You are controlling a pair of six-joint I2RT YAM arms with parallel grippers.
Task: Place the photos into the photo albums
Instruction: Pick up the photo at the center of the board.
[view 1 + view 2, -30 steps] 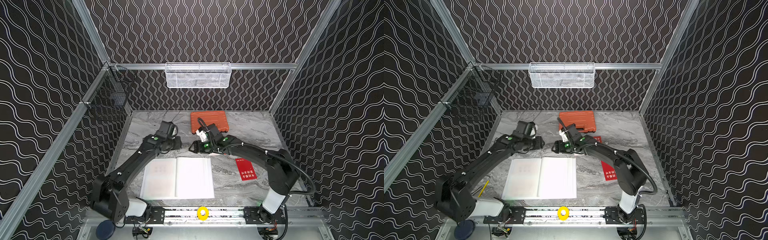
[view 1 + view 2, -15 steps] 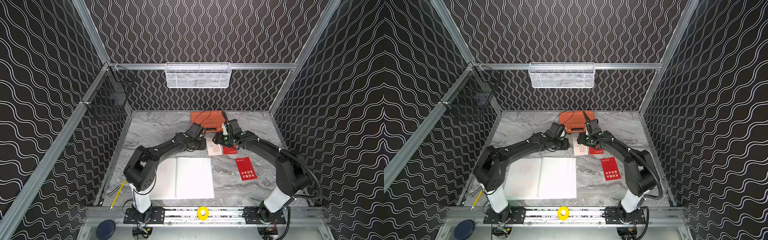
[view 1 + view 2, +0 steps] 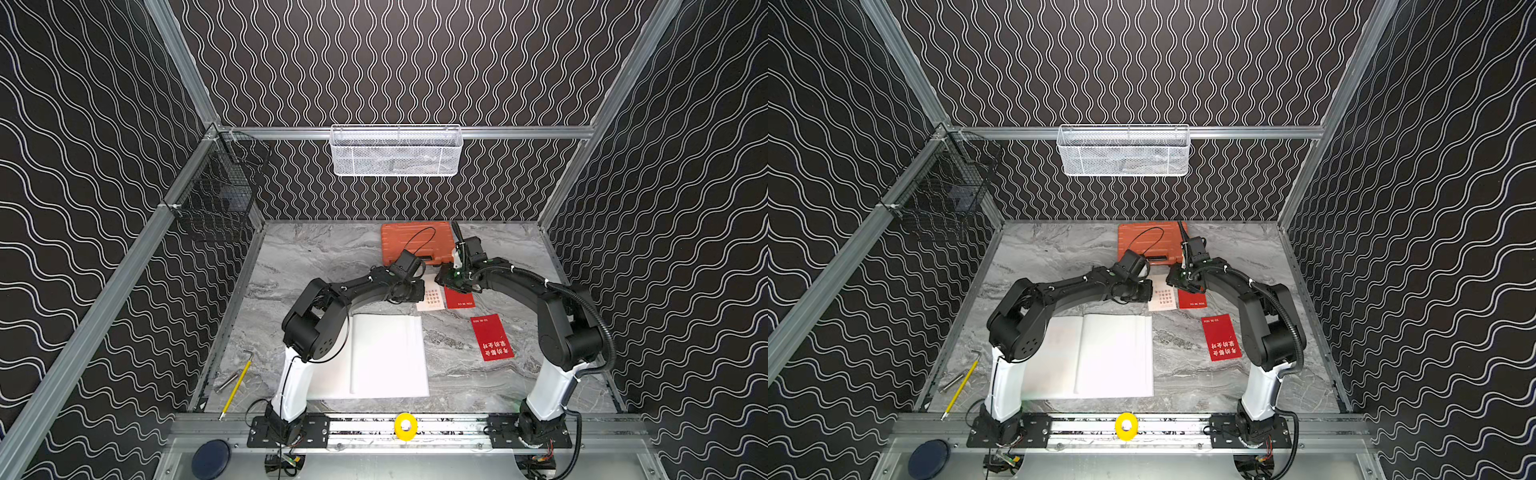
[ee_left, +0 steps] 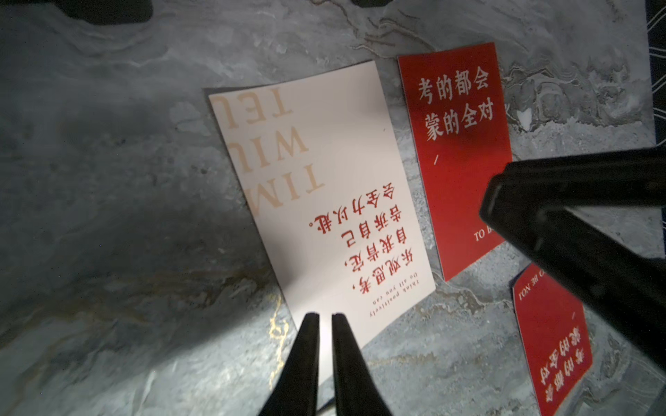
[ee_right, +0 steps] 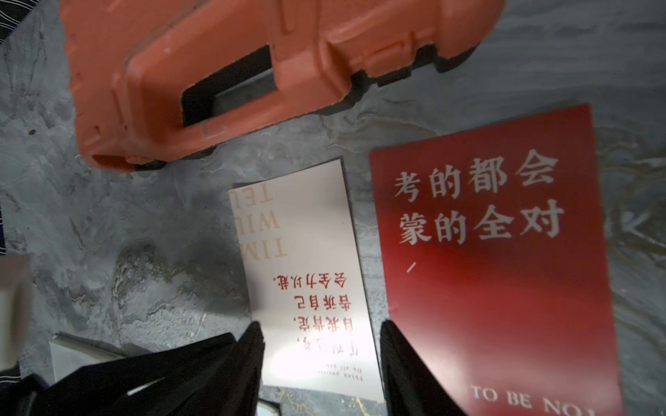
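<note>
In both top views we saw the left arm rise from its base at the lower left, fold at a high elbow and stretch low toward the middle of the frame; the right arm arched in from the lower right to face it. The left gripper stood with its jaws almost together, only a thin slit between them, its tips over a corner of the cream photo; we could not tell whether they touched it. The right gripper stood with jaws well apart, straddling that same photo's end, one finger at the edge of the red photo just beside it. In a top view both photos lay just right of centre; a second red photo lay apart, lower right of them. The open photo album lay at lower centre, below both grippers; the orange case lay above them.
</note>
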